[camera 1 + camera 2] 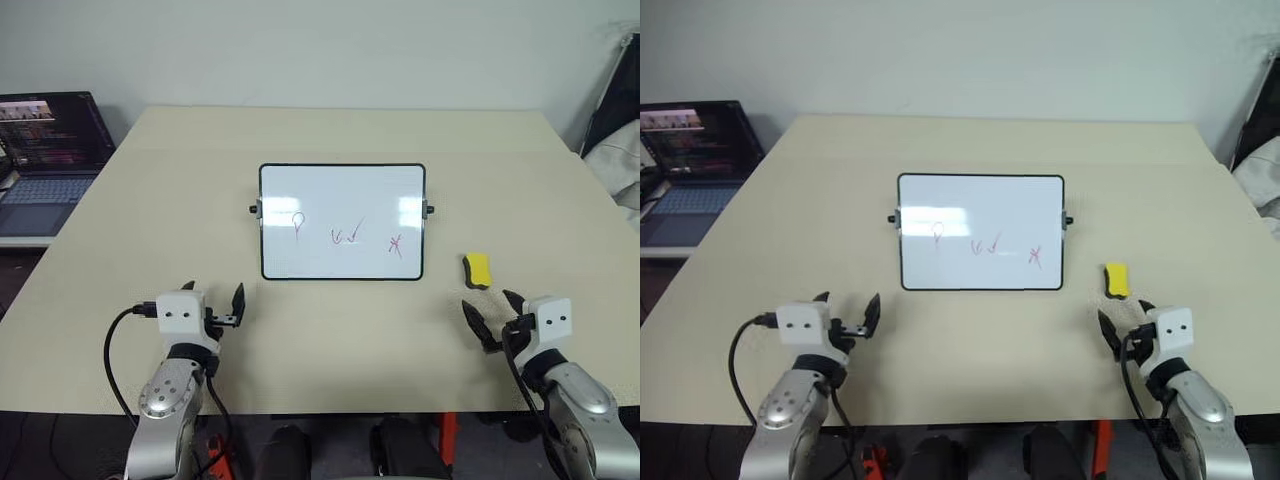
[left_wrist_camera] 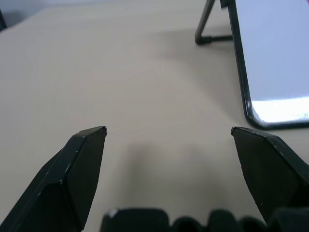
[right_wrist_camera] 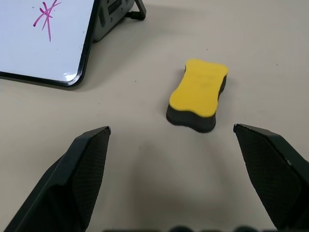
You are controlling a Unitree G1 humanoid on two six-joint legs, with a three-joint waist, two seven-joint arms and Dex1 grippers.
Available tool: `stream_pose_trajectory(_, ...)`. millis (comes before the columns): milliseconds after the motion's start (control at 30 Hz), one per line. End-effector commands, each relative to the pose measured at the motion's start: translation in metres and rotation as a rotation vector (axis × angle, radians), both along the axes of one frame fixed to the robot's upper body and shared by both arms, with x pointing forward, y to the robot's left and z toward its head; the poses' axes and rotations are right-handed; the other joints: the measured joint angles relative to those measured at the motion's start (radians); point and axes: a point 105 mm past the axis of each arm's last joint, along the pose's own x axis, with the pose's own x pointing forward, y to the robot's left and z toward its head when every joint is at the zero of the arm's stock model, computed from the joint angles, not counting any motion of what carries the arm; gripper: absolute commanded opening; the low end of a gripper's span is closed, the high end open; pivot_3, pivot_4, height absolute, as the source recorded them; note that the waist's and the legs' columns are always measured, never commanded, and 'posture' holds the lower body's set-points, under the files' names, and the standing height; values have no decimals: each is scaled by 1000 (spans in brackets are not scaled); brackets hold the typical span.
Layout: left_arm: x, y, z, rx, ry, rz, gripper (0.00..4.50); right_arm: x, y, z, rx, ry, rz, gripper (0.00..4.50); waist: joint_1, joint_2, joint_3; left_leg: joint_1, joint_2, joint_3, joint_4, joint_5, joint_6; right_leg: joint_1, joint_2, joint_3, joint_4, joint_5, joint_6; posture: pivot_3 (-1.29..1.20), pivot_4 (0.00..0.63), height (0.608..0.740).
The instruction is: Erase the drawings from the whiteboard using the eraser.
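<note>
We record a wide, pale beige desk [image 1: 330,340] carrying a small rectangular glossy whiteboard [image 1: 342,200] with a thin black rounded frame and a small knob on each side; it stands near the desk's middle, propped on a dark folding stand seen in both wrist views. Along the lower part of its white face we note the 3 drawings [image 1: 346,237] in red-purple marker: a balloon-like loop at the left, a double check mark in the middle, and an X-like cross [image 3: 46,13] at the right. All 3 marks are intact. The eraser [image 3: 198,94], a small bright yellow oblong block with a dark underside, lies flat on the desk just beside the board's lower right corner, apart from the frame and yellow side up. The right gripper [image 3: 171,133] sits low over the desk just short of the eraser, its 2 black fingers spread wide and holding nothing; the eraser lies ahead of the gap between them, untouched. The left gripper [image 2: 169,131] is over the desk near the board's lower left corner, its fingers likewise spread wide and empty. An open dark laptop [image 1: 45,150] with a lit screen stands on a separate surface off the desk's left edge.
</note>
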Motion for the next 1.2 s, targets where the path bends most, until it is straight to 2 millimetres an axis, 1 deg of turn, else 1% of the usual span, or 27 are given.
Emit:
stream_pose_trajectory(33, 2, 4, 14, 26, -41, 31, 4500, 4, 7, 14, 0, -37, 30, 4480, 2, 0, 0, 0, 0, 0, 0, 0, 0, 0, 0, 0, 0, 0, 0, 0, 150, 740)
stream_pose_trajectory(100, 0, 9, 13, 37, -42, 54, 4500, 5, 6, 13, -17, -42, 28, 4480, 4, 0, 0, 0, 0, 0, 1, 0, 0, 1, 0, 0, 0, 0, 0, 0, 150, 740)
stream_pose_trajectory(167, -3, 11, 16, 49, -49, 65, 4500, 6, 6, 21, -20, -58, 26, 4480, 4, 0, 0, 0, -1, 0, 0, 0, 0, 1, 1, 0, 0, 0, 0, 0, 150, 740)
stream_pose_trajectory(233, -8, 4, 21, 39, -54, 24, 4500, 8, 6, 33, -42, -96, 32, 4480, 2, 0, 0, 0, 0, 0, 0, 0, 0, 0, 0, 0, -1, 0, 0, 0, 150, 740)
stream_pose_trajectory(267, -10, -4, 25, 36, -63, -34, 4500, 9, 4, 37, -54, -110, 26, 4480, 2, 0, 0, 0, -1, 0, 0, 0, 0, 0, 0, 0, -1, 0, 0, 0, 150, 740)
stream_pose_trajectory(333, -14, -14, 32, 46, -85, -125, 4500, 11, 2, 40, -70, -126, 13, 4480, 4, 0, 0, 0, -1, 0, 0, 0, 0, 0, 0, 0, -1, 0, 0, 0, 150, 740)
stream_pose_trajectory(400, -16, -18, 45, 82, -119, -181, 4500, 14, 3, 40, -81, -140, 1, 4480, 4, 0, 0, 0, 0, 0, 0, 0, 0, 0, 0, 0, -1, 0, 0, 0, 150, 740)
stream_pose_trajectory(433, -14, -19, 53, 117, -138, -198, 4500, 15, 4, 40, -80, -143, -1, 4480, 5, 0, 0, 0, 0, -1, 0, 0, 0, 0, 0, -1, -1, 0, 0, 0, 150, 740)
stream_pose_trajectory(533, 4, -41, 92, 178, -240, -309, 4500, 25, 8, 39, -40, -149, -5, 4480, 12, 0, 0, 0, -1, -1, 0, 0, 0, 0, 1, -1, -1, 0, 0, 0, 150, 740)
stream_pose_trajectory(567, 7, -44, 99, 188, -253, -336, 4500, 26, 12, 38, -37, -150, -6, 4480, 12, -1, 0, -1, -1, -1, 1, 0, 0, 1, 2, -2, 0, 0, 0, 0, 150, 740)
stream_pose_trajectory(667, 28, -72, 128, 131, -284, -515, 4500, 25, 13, 42, 11, -113, -40, 4480, 13, 0, 0, 0, -2, -1, 2, 1, 0, 2, 3, -1, 0, 0, 0, 0, 150, 740)
stream_pose_trajectory(700, 32, -80, 134, 113, -279, -576, 4500, 25, 13, 42, 13, -86, -55, 4480, 13, 0, 0, 0, -2, -1, 2, 1, 0, 2, 3, -1, 0, 0, 0, 0, 150, 740)
stream_pose_trajectory(767, 35, -98, 140, 121, -260, -722, 4500, 25, 18, 52, 1, -82, -77, 4480, 9, 0, 0, -2, -2, -1, 1, 1, 0, 1, 3, -2, 0, 0, 0, 0, 150, 740)
stream_pose_trajectory(800, 36, -106, 143, 134, -254, -783, 4500, 26, 19, 56, -16, -81, -91, 4480, 5, 0, 0, -2, -2, 0, 1, 0, 0, 0, 3, -2, 0, 0, 1, 0, 150, 740)
stream_pose_trajectory(867, 34, -133, 149, 139, -237, -959, 4500, 29, 19, 69, -1, -91, -131, 4480, -1, 1, 0, -1, -2, 2, 0, 0, 0, -1, 3, -1, 0, 0, 1, 0, 150, 740)
stream_pose_trajectory(933, 29, -145, 150, 135, -213, -1081, 4500, 32, 22, 73, 35, -74, -148, 4480, -2, 1, 0, -2, -1, 1, 0, 0, 0, -2, 4, -2, 0, 0, 1, 0, 150, 740)
stream_pose_trajectory(1067, 12, -163, 133, 154, -88, -1352, 4500, 37, 28, 65, 57, 46, -125, 4480, -1, 1, 1, -3, -1, 1, -1, 0, 0, -3, 5, -1, 0, -1, 0, 0, 150, 740)
stream_pose_trajectory(1133, 6, -167, 126, 176, -44, -1449, 4500, 40, 26, 61, 66, 89, -134, 4480, 0, 1, 1, -3, -1, 1, -1, 0, 0, -3, 5, -1, 0, -1, 0, 0, 150, 740)
stream_pose_trajectory(1200, 2, -169, 120, 214, -3, -1536, 4500, 44, 20, 59, 60, 105, -160, 4480, 1, 1, 1, -4, -1, 1, 0, 0, 0, -3, 5, -1, 0, -1, 0, 0, 150, 740)
